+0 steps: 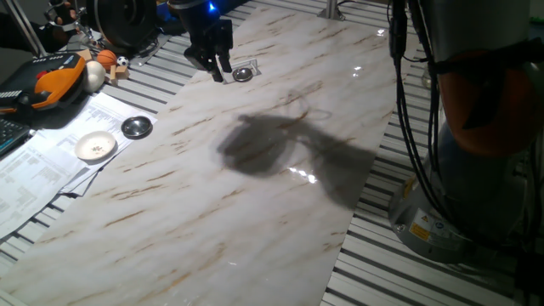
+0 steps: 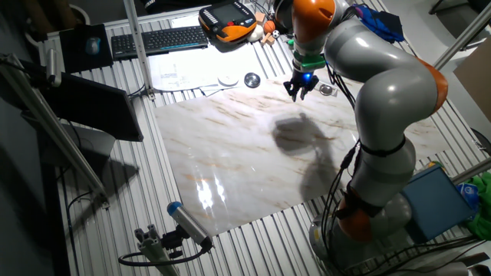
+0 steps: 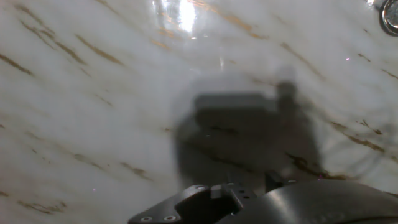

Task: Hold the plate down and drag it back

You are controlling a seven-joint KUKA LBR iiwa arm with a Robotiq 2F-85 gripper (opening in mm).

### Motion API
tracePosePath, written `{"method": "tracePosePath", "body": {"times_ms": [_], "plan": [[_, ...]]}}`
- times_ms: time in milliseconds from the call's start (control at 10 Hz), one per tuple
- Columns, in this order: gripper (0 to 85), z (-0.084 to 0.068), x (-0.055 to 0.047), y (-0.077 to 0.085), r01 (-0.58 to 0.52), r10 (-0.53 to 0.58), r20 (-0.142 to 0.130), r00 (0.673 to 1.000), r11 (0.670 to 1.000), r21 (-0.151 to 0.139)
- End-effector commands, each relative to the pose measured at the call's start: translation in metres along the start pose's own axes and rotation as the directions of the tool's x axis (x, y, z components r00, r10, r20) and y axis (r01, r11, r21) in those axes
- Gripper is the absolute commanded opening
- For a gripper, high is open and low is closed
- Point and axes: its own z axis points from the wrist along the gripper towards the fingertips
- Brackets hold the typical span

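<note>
The plate (image 1: 243, 74) lies flat on the far part of the marble slab (image 1: 255, 204), just beside my tool (image 1: 223, 75) and not touching it. My hand view shows only a sliver of it at the upper right corner (image 3: 390, 17), the rest being veined marble and my own shadow.

My tool hangs well above the slab with its two fingers (image 1: 218, 75) pointing down and close together; nothing is between them.

Left of the slab, on papers (image 1: 51, 170) spread over the slatted bench (image 1: 408, 272), I count two other round things: a white shallow dish (image 1: 95, 147) nearer, with a few brownish specks inside that I cannot make out, and a dark silver-rimmed disc (image 1: 136, 127) just beyond it. They sit near each other, apart, well away from the plate.

Farther back lie an orange-and-black controller (image 1: 47, 85), one small orange ball (image 1: 106, 58) and one white ball (image 1: 93, 75).
</note>
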Motion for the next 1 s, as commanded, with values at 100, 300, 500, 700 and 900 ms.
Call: {"method": "tracePosePath", "body": {"times_ms": [100, 300, 500, 700, 900], "plan": [[0.0, 0.0002, 0.0004, 0.0002, 0.005, -0.005, 0.004, 1.000, 1.000, -0.002], [0.0, 0.0003, 0.0011, 0.0006, 0.068, -0.068, 0.009, 0.998, 0.998, -0.001], [0.0, 0.0004, 0.0016, 0.0011, 0.219, -0.219, 0.008, 0.976, 0.976, -0.005], [0.0, 0.0007, 0.0019, 0.0017, 0.372, -0.372, 0.009, 0.928, 0.928, -0.008], [0.0, 0.0008, 0.0020, 0.0018, 0.431, -0.431, 0.007, 0.902, 0.902, -0.010]]}}
